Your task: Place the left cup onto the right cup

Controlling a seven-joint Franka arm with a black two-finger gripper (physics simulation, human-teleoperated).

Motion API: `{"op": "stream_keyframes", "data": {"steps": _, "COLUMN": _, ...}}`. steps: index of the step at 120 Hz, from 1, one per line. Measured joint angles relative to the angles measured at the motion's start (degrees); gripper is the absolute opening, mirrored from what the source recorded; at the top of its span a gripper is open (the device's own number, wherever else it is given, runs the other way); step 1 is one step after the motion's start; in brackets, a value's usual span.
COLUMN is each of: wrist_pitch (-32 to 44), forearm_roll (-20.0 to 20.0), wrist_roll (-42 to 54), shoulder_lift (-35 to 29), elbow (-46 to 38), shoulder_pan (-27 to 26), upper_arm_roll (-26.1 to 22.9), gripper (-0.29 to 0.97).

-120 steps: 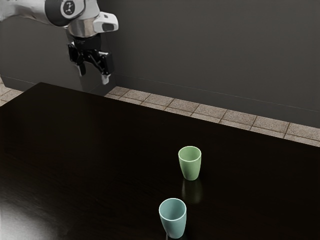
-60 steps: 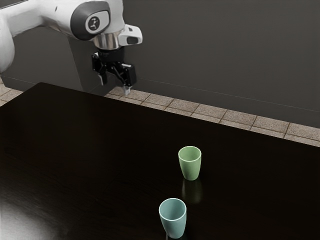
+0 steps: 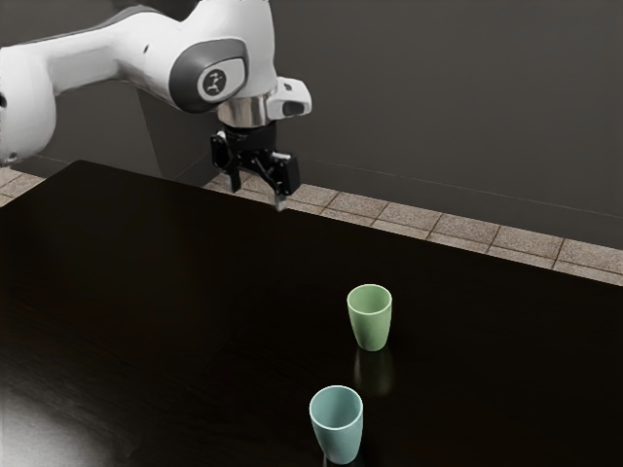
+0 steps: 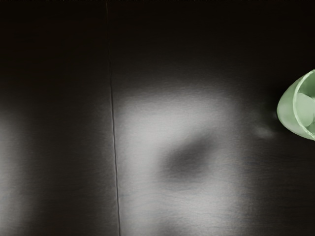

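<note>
Still approaching: the gripper (image 3: 258, 194) has been carried further out over the table (image 3: 146, 292), empty.

Over the last second the hand has been moved toward the exterior view's right and a little lower, but it is held well apart from both cups. Its fingers are spread with nothing between them, so no grasp has been begun. Two cups are counted, both upright and apart: one green cup (image 3: 370, 317), also seen in the wrist view (image 4: 298, 105), and one blue cup (image 3: 337, 424) nearer the camera.
</note>
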Motion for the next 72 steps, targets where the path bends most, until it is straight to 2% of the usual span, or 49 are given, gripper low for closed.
{"op": "stream_keyframes", "data": {"steps": 72, "wrist_pitch": 4.1, "forearm_roll": 1.1, "wrist_roll": -9.2, "shoulder_lift": 4.6, "elbow": 0.0, "shoulder_pan": 0.1, "upper_arm_roll": -5.5, "gripper": 0.68}}
